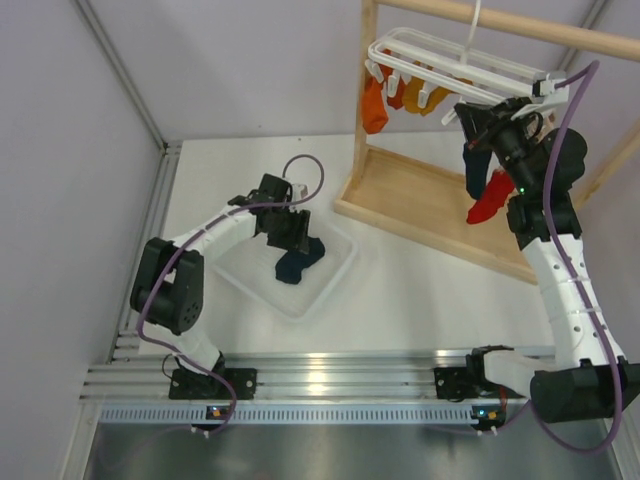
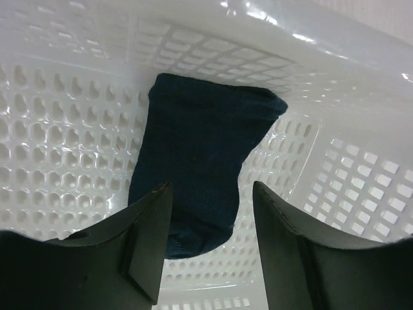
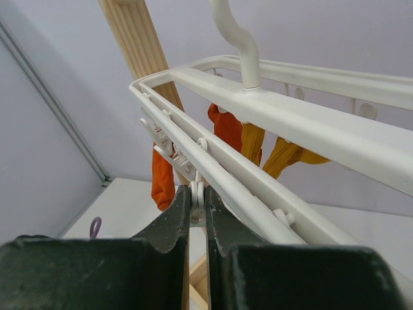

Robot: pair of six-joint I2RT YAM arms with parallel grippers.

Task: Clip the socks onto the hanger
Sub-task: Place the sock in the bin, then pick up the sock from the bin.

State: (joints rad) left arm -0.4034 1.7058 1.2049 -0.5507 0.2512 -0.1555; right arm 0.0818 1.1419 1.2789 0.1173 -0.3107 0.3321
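R gripper (image 3: 197,197) at 2 o'clock pinched a clip (image 3: 197,187) on the hanger (image 3: 290,123), prob. to open it, while L gripper (image 2: 211,194), jaws spread, hung over the navy sock (image 2: 200,129) in the basket (image 2: 64,161) at 9 o'clock.

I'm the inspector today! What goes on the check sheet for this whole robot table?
Surface: white table with a white holey basket on it.
Job's things: navy sock lies in the basket; red sock and dark blue sock hang by the right arm; white hanger hooked on the wooden rack.
Clutter: orange socks and yellow socks hang from the hanger.
Grippers: left tool open over the navy sock; right tool shut on a clip of the hanger.
Cables: purple cable loops on the left arm, another runs along the right arm.
Surroundings: pale walls, metal rail at the near edge.
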